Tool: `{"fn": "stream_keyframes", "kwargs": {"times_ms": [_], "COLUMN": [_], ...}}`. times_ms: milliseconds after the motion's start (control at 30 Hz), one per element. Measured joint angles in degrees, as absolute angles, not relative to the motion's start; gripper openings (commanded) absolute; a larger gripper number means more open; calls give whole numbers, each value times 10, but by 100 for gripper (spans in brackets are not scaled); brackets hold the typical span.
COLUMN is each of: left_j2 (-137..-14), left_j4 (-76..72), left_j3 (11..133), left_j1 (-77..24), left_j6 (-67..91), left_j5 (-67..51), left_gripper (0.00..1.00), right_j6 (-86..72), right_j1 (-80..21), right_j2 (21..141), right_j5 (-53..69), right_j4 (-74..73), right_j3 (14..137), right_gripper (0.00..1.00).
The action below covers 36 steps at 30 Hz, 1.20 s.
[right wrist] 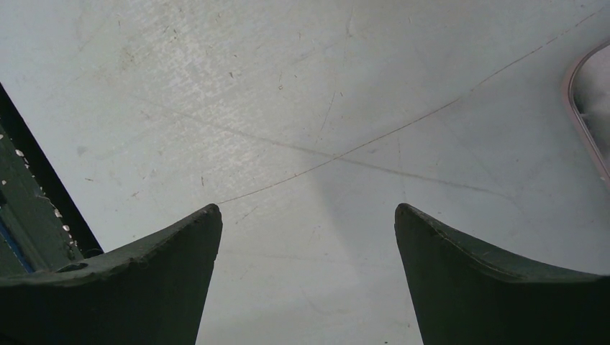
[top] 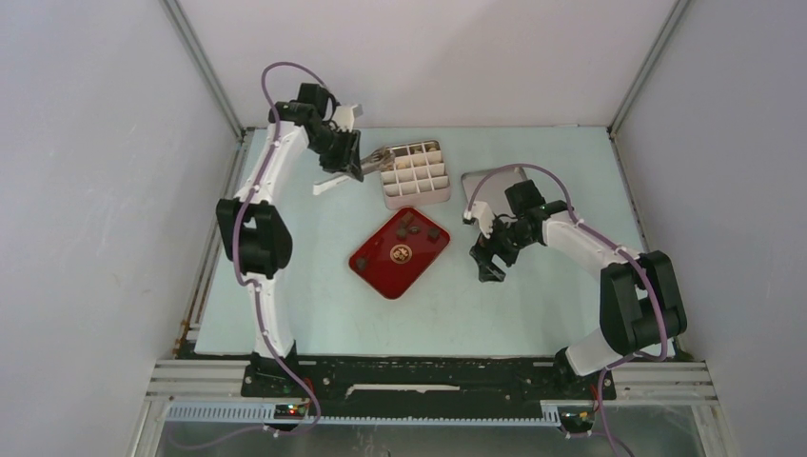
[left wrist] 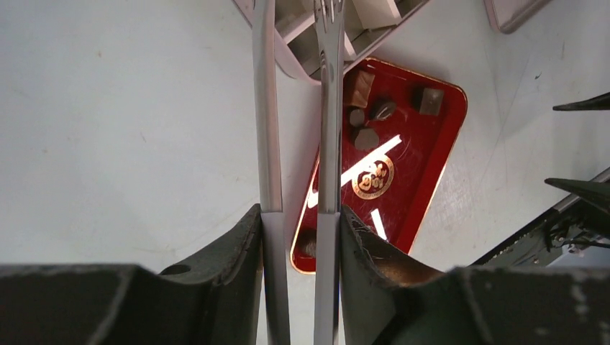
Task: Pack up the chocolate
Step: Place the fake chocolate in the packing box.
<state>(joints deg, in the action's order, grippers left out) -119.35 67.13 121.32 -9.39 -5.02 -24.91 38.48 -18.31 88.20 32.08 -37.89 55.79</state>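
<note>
The divided box (top: 417,197) on the surface (top: 533,319) looks mostly unfilled, and dark chocolate (top: 409,226) lies on the red tray (top: 379,268), so packing seems barely begun. The left claw (left wrist: 301,223) grips tongs (left wrist: 267,144) with their tips at the box. The right claw (right wrist: 308,215) is spread and empty. The tray's gold emblem (left wrist: 373,177) is illegible.

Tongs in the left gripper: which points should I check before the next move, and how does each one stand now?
1. Grip: left gripper shut on the tongs, both arms between its fingers: ok.
2. Aim: tips of the tongs at the divided box: ok.
3. Load: a piece between the tips: cannot tell, they are outside the wrist view.
4. Work left: red tray emptied: not ok, several dark chocolate pieces lie on it.
5. Other arm: right gripper open above the table, apart from the tray: ok.
</note>
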Motion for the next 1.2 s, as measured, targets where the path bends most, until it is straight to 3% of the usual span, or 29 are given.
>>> {"fn": "stream_keyframes", "kwargs": {"times_ms": [367,1200], "left_j2": [-1231,-1231], "left_j4": [666,675], "left_j3": [1220,1225], "left_j1": [-112,-117], "left_j6": [-29,-30], "left_j5": [-252,-232], "left_gripper": [41,47], "right_j6": [386,386], "right_j1": [-178,-178], "right_j2": [882,882], "right_j5": [321,321], "right_j4": [-381,-385], "right_j3": [558,558], "right_gripper": [92,92]}}
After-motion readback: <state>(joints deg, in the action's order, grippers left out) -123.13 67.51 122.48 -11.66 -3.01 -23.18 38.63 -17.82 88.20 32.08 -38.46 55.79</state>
